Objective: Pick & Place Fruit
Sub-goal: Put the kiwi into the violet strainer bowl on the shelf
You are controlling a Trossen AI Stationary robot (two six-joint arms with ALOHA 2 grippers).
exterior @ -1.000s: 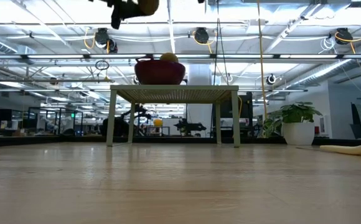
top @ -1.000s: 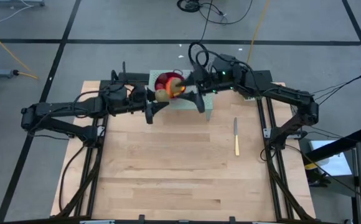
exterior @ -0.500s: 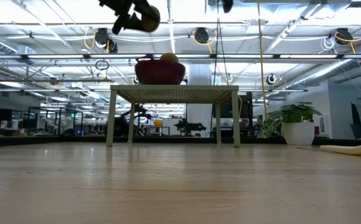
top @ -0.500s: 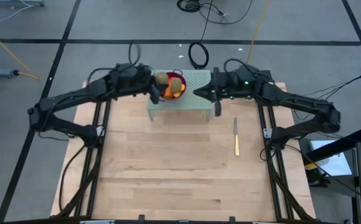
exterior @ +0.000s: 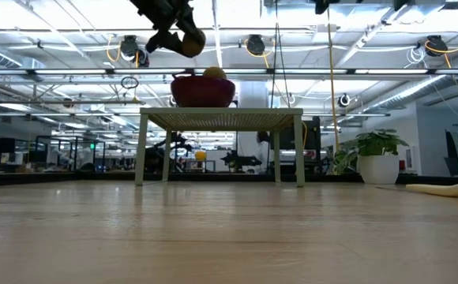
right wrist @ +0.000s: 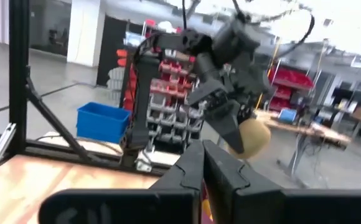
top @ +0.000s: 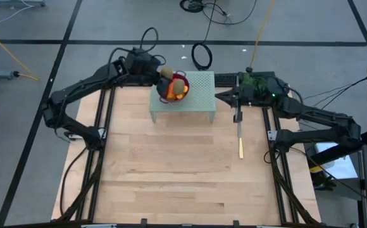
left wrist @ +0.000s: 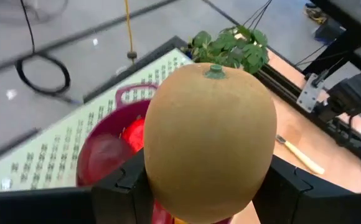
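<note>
My left gripper [top: 162, 73] is shut on a brown-green oval fruit [left wrist: 210, 124], which hangs just over the far left rim of the dark red bowl [top: 171, 96]. The bowl stands on a small pale-green perforated stand [top: 199, 85] at the table's far edge. In it lie another brown-green oval [top: 179, 84] and orange and red fruits [top: 183, 92]. My right gripper [top: 220, 96] is shut with nothing in it, right of the stand. My left gripper pinches the oval fruit by its two long sides [left wrist: 152, 177], one dark finger [left wrist: 126, 183] on each. The fingers slant down from the table's left. The fruit is lifted clear, its stem end [left wrist: 215, 71] pointing away from the wrist, above the bowl [exterior: 203, 91].
A slim yellow-handled knife [top: 240, 139] lies on the wooden table right of the stand, near my right arm. The near half of the table [top: 171, 183] holds nothing. Cables lie on the floor beyond the far edge.
My left gripper has carried the oval fruit from the bowl's near side toward the table's far edge, to above the bowl's far left rim, still lifted clear. My right gripper has drawn back from the bowl toward the right edge and has shut.
</note>
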